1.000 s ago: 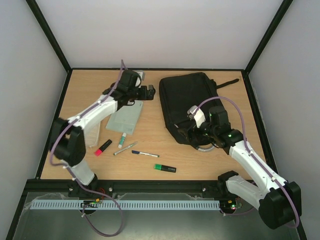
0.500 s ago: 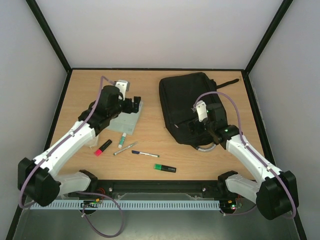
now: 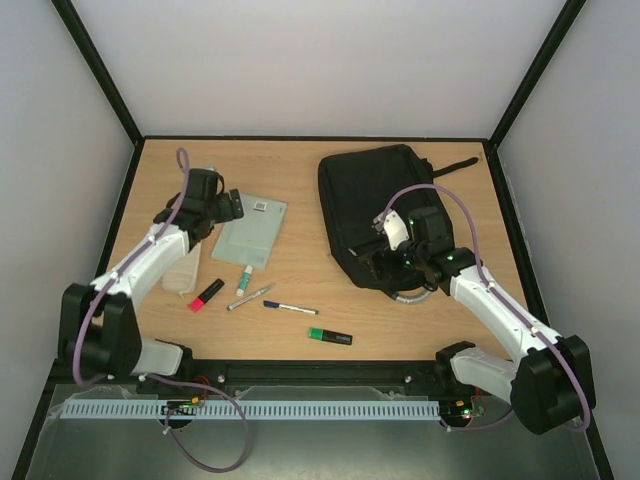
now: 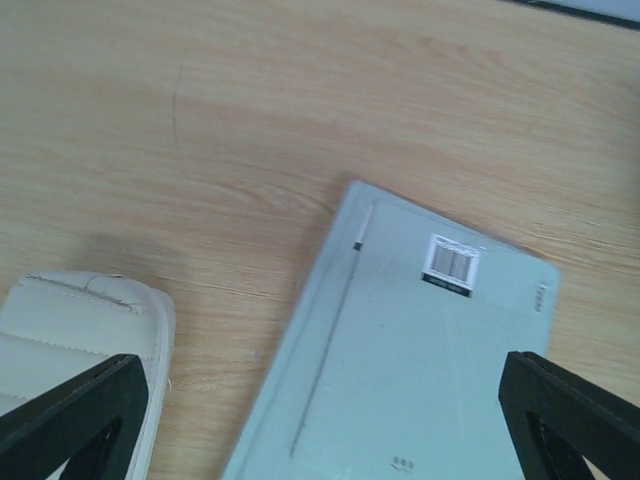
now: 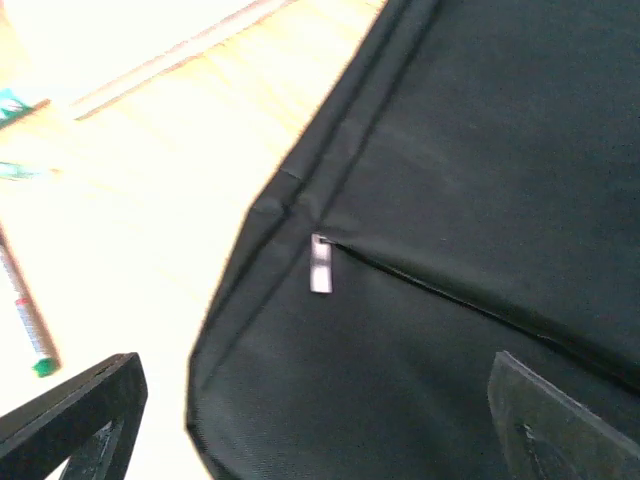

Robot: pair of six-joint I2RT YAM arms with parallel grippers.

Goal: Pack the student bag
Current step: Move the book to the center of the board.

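The student bag (image 3: pixel 375 195) is a large black backpack lying flat at the back right, with a grey curved handle (image 3: pixel 410 296) at its near end. My right gripper (image 3: pixel 386 260) hovers open over the bag's near left corner. In the right wrist view, black fabric (image 5: pixel 450 200) and a silver zip pull (image 5: pixel 320 266) lie between the spread fingers (image 5: pixel 70 420), and nothing is held. My left gripper (image 3: pixel 231 205) is open beside the far left corner of a pale green notebook (image 3: pixel 250 232). From the left wrist, that notebook (image 4: pixel 410 370) lies under the empty jaws.
A white padded case (image 3: pixel 181 274) lies left of the notebook. Near the front lie a red marker (image 3: pixel 207 294), a green-capped marker (image 3: pixel 243 279), a silver pen (image 3: pixel 250 296), a blue pen (image 3: pixel 290 308) and a green highlighter (image 3: pixel 329 337). Black frame rails border the table.
My left arm has swung left and back, uncovering the notebook's far end. My right gripper has shifted slightly over the bag's near corner. Both stay empty.
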